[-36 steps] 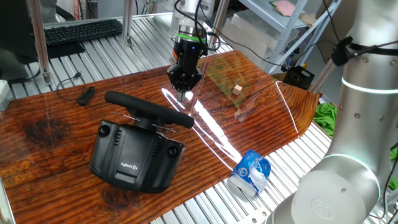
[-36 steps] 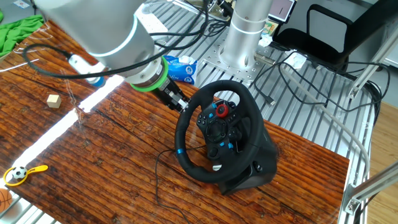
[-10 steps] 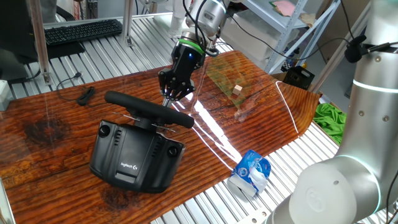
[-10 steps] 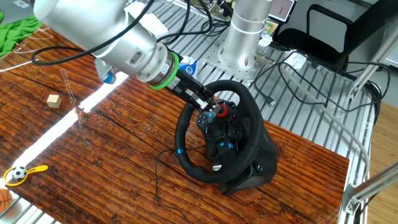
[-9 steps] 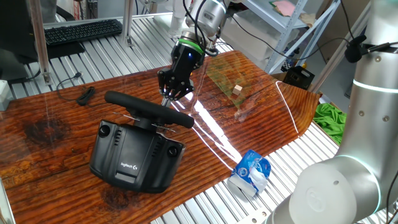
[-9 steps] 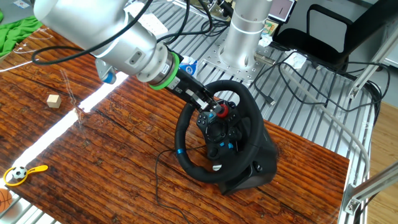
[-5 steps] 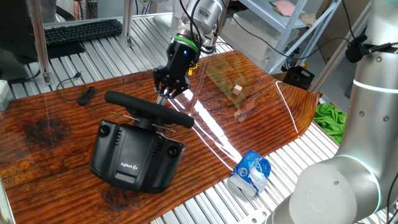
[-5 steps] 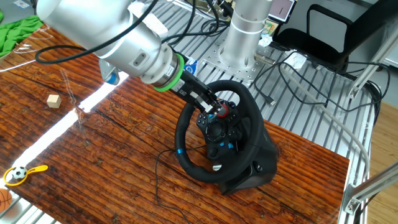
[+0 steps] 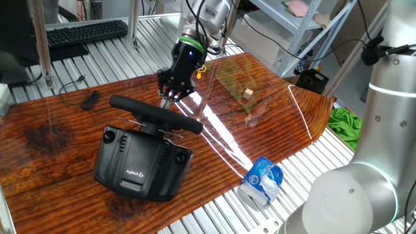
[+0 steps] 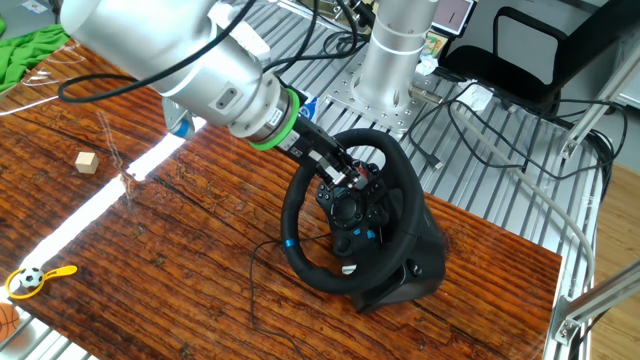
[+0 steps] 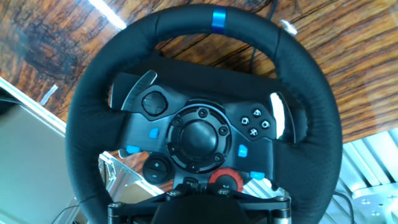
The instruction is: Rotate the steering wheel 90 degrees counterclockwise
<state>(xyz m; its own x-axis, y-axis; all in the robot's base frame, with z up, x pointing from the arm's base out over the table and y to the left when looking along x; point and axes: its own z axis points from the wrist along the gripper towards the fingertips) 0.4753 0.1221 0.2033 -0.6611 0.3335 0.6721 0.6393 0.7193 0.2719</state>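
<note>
The steering wheel [image 9: 156,112] is a black round rim on a bulky black Logitech-marked base [image 9: 140,162] on the wooden table. In the other fixed view its rim [image 10: 300,255] faces the camera, with the blue stripe at the lower left. My gripper [image 9: 168,97] reaches in over the rim, and its fingers come to a point at the wheel's hub by the red button [image 10: 352,178]. They look shut, with nothing held. In the hand view the wheel [image 11: 298,81] fills the frame, blue stripe at the top, and my gripper [image 11: 194,185] is barely seen at the bottom edge.
A black keyboard [image 9: 86,31] lies at the far left. A small wooden block [image 9: 247,93] and a blue-white packet [image 9: 262,180] lie to the right of the wheel. A black cable [image 9: 89,99] lies to the left. A yellow toy [image 10: 35,277] lies near the table edge.
My gripper has moved from beside the rim's outer edge in over the rim to the hub. The wheel's blue stripe stays in the same place.
</note>
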